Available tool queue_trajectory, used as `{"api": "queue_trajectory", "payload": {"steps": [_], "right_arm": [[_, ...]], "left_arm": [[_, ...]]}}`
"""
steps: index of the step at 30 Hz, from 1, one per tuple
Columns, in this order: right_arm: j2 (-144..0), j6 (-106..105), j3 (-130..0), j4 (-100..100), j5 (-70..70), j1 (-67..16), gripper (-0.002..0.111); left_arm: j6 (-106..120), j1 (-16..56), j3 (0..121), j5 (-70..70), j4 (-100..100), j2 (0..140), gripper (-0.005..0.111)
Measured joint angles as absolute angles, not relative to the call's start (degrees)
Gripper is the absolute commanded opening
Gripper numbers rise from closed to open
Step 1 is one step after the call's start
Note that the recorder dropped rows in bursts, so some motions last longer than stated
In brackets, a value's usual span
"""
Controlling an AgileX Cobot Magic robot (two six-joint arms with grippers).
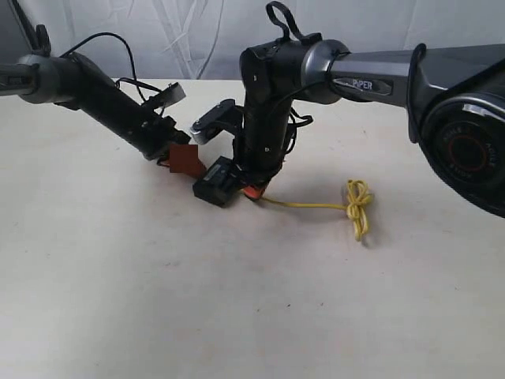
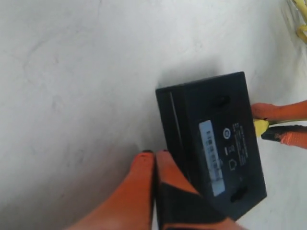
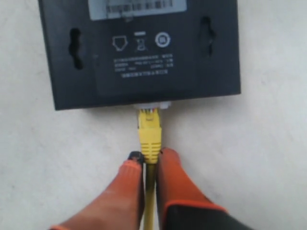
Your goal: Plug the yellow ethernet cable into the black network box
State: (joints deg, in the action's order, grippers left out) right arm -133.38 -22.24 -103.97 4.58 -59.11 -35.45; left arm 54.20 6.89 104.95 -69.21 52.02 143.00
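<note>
The black network box [image 1: 218, 182] lies flat on the table, pale label strip [image 2: 211, 157] facing up. My right gripper [image 3: 150, 157] is shut on the yellow ethernet cable [image 3: 150, 139] just behind its yellow boot, and the clear plug tip sits at the port in the box's edge [image 3: 152, 106]. The cord trails off to a knotted bundle [image 1: 358, 200] on the right. My left gripper [image 2: 155, 154] is shut, empty, its orange fingers pressed against the box's [image 2: 211, 139] opposite side. The right gripper's orange fingers [image 2: 283, 112] and the yellow boot [image 2: 260, 127] show beyond the box.
A pale tabletop [image 1: 237, 300] spreads around the box. White curtain [image 1: 197, 39] hangs behind. The right arm [image 1: 268, 110] stands steeply over the box, and the left arm [image 1: 110, 99] slants in from the left.
</note>
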Motion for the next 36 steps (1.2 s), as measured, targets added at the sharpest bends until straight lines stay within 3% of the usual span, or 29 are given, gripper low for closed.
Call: {"api": "queue_trajectory", "payload": {"steps": [13, 16, 21, 23, 27, 30, 33, 34, 36], "right_arm": [[-133.4, -29.2, -104.0, 4.6, -64.0, -35.5, 0.001], [-133.4, -29.5, -104.0, 4.6, -64.1, -35.5, 0.017], [-133.3, -29.8, -104.0, 4.6, -64.3, -35.5, 0.059], [-133.0, -29.8, -104.0, 4.6, -64.3, -35.5, 0.063], [-131.4, -29.8, -104.0, 4.5, -64.4, -35.5, 0.054], [-129.4, -29.9, -104.0, 4.3, -64.7, -35.5, 0.036], [-127.9, -29.0, -104.0, 2.7, -65.0, -35.5, 0.005], [-127.6, -28.2, -104.0, 2.0, -65.4, -35.5, 0.000], [-127.0, -26.1, -104.0, 1.4, -66.6, -34.9, 0.000]], "left_arm": [[48.8, 6.9, 104.9, -66.6, 43.9, 138.0, 0.000], [47.4, 6.9, 104.8, -66.6, 42.7, 136.1, 0.000], [46.8, 6.9, 102.4, -65.2, 41.4, 133.6, 0.000], [46.7, 6.9, 100.9, -64.3, 41.4, 132.7, 0.000], [46.6, 6.9, 98.5, -62.2, 41.3, 130.4, 0.000], [46.5, 6.9, 97.2, -61.6, 41.3, 128.5, 0.000], [46.3, 6.9, 95.7, -61.5, 41.3, 126.3, 0.000], [46.0, 6.9, 95.1, -61.2, 41.3, 125.4, 0.000], [45.6, 6.9, 93.3, -60.1, 40.7, 123.2, 0.000]]}}
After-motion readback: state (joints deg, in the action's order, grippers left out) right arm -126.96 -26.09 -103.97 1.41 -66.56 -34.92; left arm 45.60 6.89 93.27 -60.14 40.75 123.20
